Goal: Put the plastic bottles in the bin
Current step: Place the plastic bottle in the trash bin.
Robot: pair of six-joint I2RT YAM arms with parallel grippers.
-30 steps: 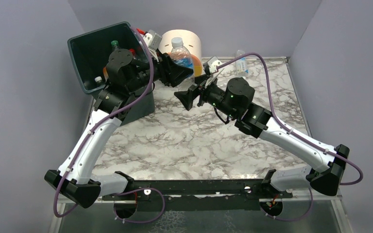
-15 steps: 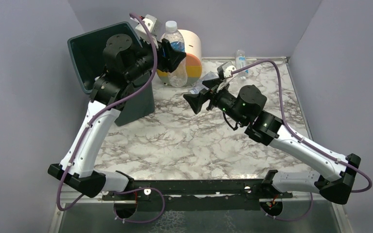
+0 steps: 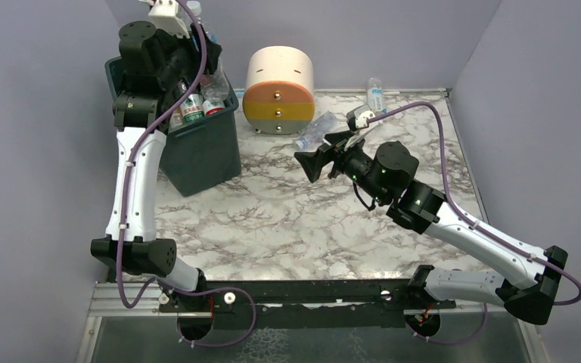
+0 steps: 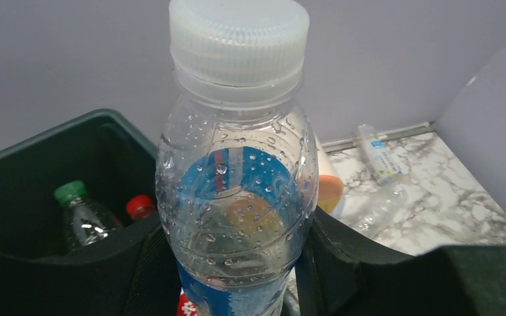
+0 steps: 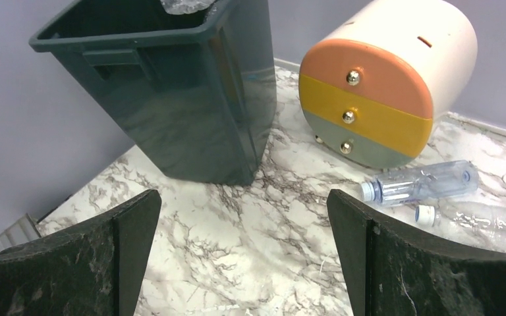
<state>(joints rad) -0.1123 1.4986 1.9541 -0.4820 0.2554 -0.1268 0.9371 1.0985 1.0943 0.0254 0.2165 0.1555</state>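
Over the bin (image 3: 204, 151), far left of the table (image 3: 272, 219): left gripper (image 4: 237, 263) is clamped on a clear bottle (image 4: 237, 164) with a blue label and white cap. The bottle is upright between the jaws, gripped at mid-body across the label. It sits high, by the bin's right rim. Cannot tell whether it is fully over the opening.

Handling, judged:
- Droplets on the inner wall and no liquid level seen, so probably near empty and light.
- Thin plastic should dent under a squeeze.
- Smooth round wall could slip or turn if pinched at the shoulder or neck.
- Mid-body across the label looks the best hold.

Bin contents: a green-capped bottle (image 4: 72, 192) and a red-capped one (image 4: 140, 205) are visible inside.

Right gripper (image 5: 244, 263): jaws spread wide, nothing between them, touching nothing. It hangs above the marble, facing the bin and the drawer unit (image 5: 382, 99).

Left on the table:
- Two clear bottles, one bluish (image 5: 421, 184) and one colourless (image 5: 481, 220), lie on their sides just beside the unit, close together.
- Another bottle (image 3: 376, 94) is at the far edge.

Lying bottles will likely roll, so take them across the body, not at the cap.
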